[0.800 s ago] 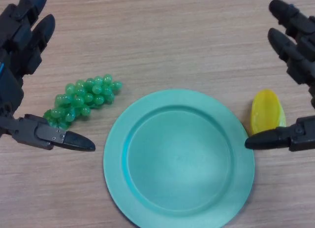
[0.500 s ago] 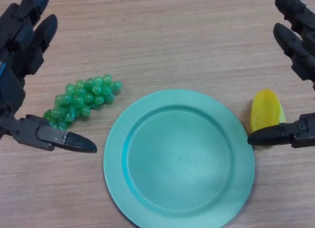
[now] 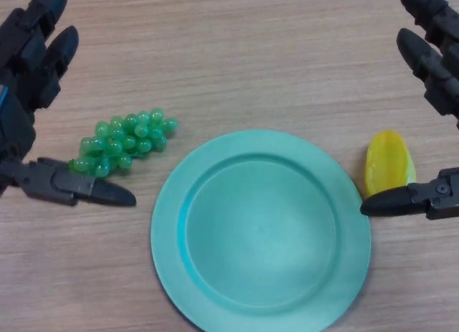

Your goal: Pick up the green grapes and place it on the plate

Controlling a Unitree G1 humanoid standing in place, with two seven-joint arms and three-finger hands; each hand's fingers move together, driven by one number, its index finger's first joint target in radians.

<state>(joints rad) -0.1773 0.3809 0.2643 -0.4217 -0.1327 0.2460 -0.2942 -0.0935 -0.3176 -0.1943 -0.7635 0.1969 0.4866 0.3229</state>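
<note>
Grapes (image 3: 123, 142) lie on the worktop (image 3: 237, 52) left of the plate (image 3: 261, 231), inside the spread left hand (image 3: 25, 88). Probably light, lumpy, loose: grasp across the bunch's middle. Right hand (image 3: 430, 74) is spread, idle.

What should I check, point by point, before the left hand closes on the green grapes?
1. Left hand open around the green grapes, fingers behind, thumb in front: ok.
2. Grapes already gripped: not ok, they lie loose on the table.
3. Thumb apart from the bunch: cannot tell, its base meets the bunch's left end.
4. Plate holds nothing, room for the grapes: ok.
5. Path from grapes to plate: ok, they lie just beside its left rim.
6. Right hand out of the way: ok, open by the yellow fruit, right of the plate.
</note>
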